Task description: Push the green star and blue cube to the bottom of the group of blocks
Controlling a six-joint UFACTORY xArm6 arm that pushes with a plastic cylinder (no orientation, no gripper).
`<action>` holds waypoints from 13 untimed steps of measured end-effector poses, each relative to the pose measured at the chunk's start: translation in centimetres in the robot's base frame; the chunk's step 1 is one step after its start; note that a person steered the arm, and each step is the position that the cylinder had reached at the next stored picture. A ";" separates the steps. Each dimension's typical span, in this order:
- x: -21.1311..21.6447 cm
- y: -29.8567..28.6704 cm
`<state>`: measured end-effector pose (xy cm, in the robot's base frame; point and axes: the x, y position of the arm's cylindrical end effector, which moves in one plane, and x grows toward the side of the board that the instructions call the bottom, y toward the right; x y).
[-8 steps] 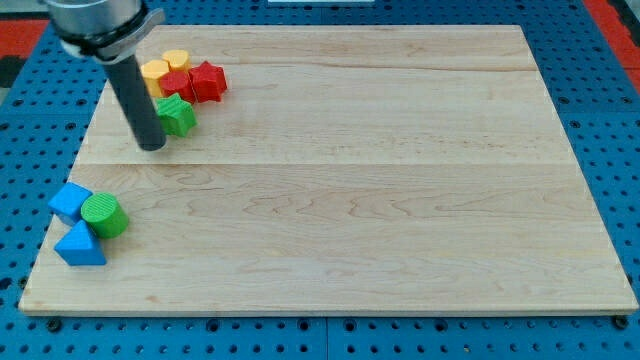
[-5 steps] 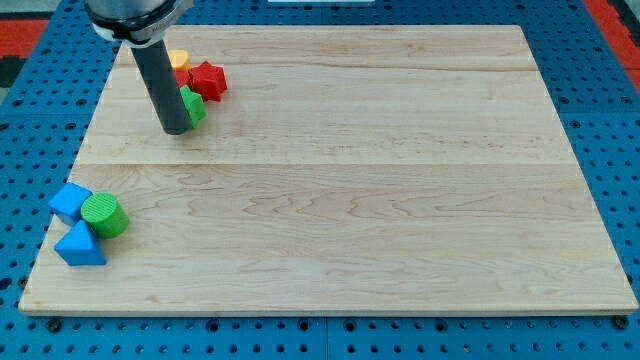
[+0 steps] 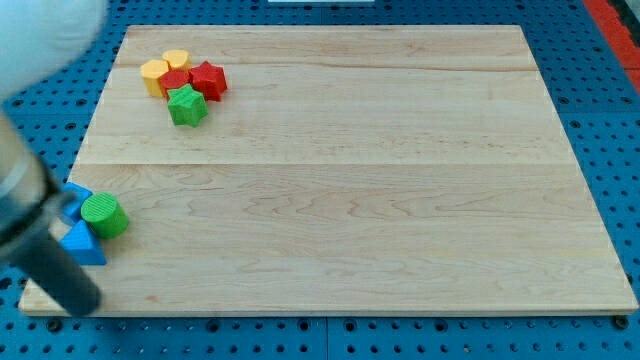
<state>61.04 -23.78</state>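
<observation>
Tip [image 3: 85, 300] sat motion-blurred at bench [image 3: 350, 200] bottom-left — no gripper, holding nothing. Green star [image 3: 186, 105] touched the top-left cluster; blue cube [image 3: 70, 200], half hidden, bottom-left. Both probably light, rigid, slippery — push flat faces.

No writing, label, brand, number or sign can be read anywhere: the pale wooden board [image 3: 340, 180], the small coloured blocks on it and the blue perforated table [image 3: 600, 120] around it are all unmarked.
</observation>
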 end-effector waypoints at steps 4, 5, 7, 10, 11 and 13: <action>-2.9 0.8; -3.8 -6.4; -11.2 -6.5; -12.8 2.0; -12.1 3.8; -16.2 4.7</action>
